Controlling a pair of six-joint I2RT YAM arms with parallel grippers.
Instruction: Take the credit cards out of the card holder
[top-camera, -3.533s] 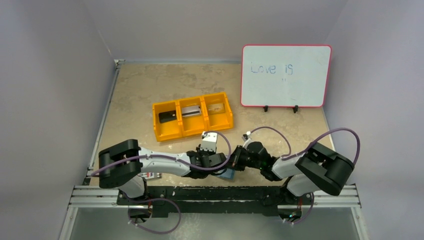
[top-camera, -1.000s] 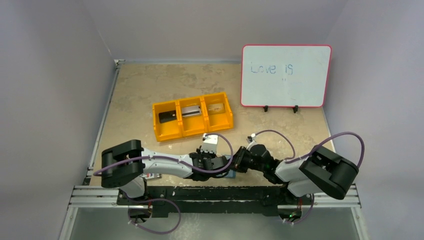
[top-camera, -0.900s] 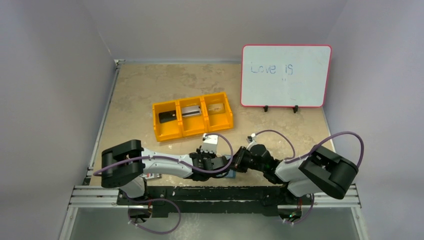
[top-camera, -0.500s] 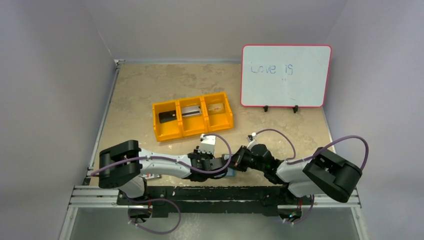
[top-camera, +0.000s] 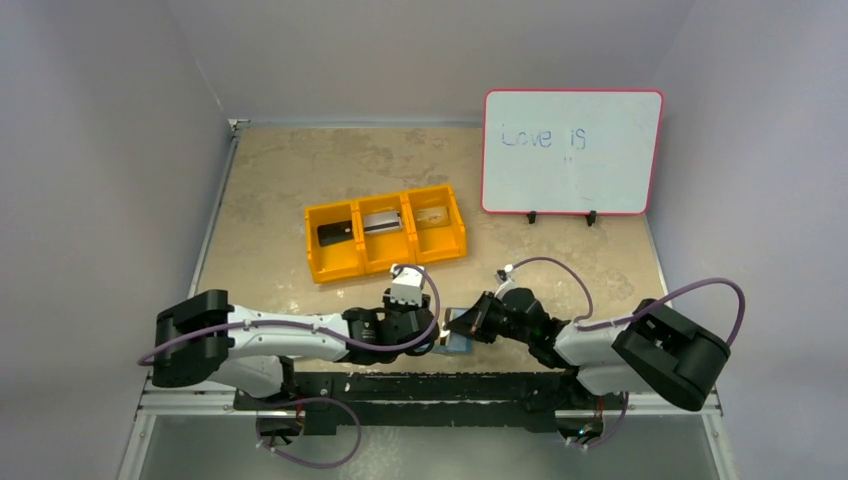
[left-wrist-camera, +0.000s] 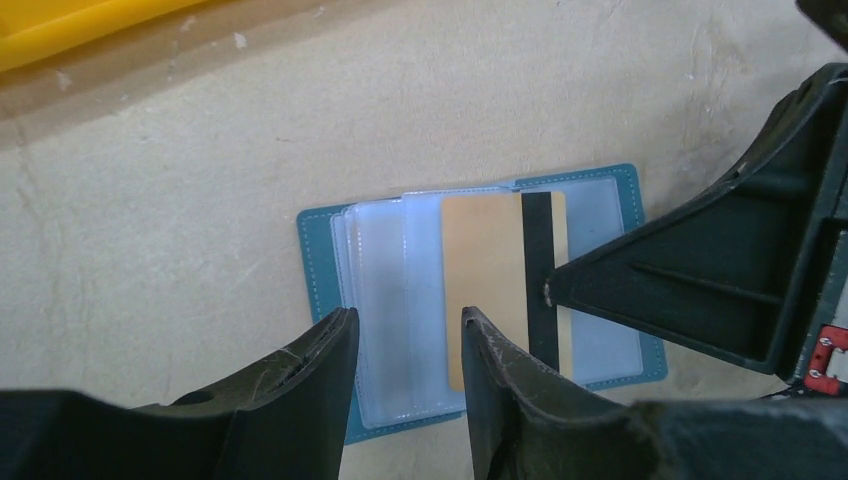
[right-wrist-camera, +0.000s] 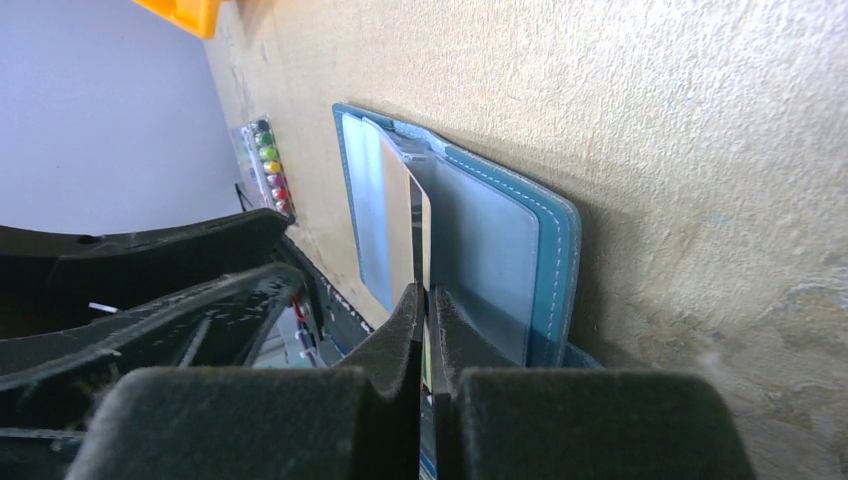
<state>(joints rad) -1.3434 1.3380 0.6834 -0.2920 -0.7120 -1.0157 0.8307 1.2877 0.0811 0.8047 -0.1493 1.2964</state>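
The teal card holder (left-wrist-camera: 318, 260) lies open on the table near the front edge, its pale clear pockets up; it also shows in the top view (top-camera: 456, 346) and the right wrist view (right-wrist-camera: 545, 240). A tan-gold credit card (left-wrist-camera: 482, 285) with a black stripe sticks out of its middle pocket. My right gripper (right-wrist-camera: 423, 296) is shut on that card's edge (right-wrist-camera: 424, 225); it also shows in the top view (top-camera: 472, 319). My left gripper (left-wrist-camera: 405, 322) is open just above the holder's left pockets, holding nothing.
An orange three-compartment bin (top-camera: 322, 268) stands behind, holding a black card (top-camera: 335, 233), a silver card (top-camera: 380, 221) and a tan card (top-camera: 432, 215). A whiteboard (top-camera: 570, 152) stands at the back right. A pack of coloured markers (right-wrist-camera: 268, 165) lies left of the holder.
My left arm has risen a little, uncovering more of the holder. My right gripper stays at the holder, with the card's edge now showing between the grippers.
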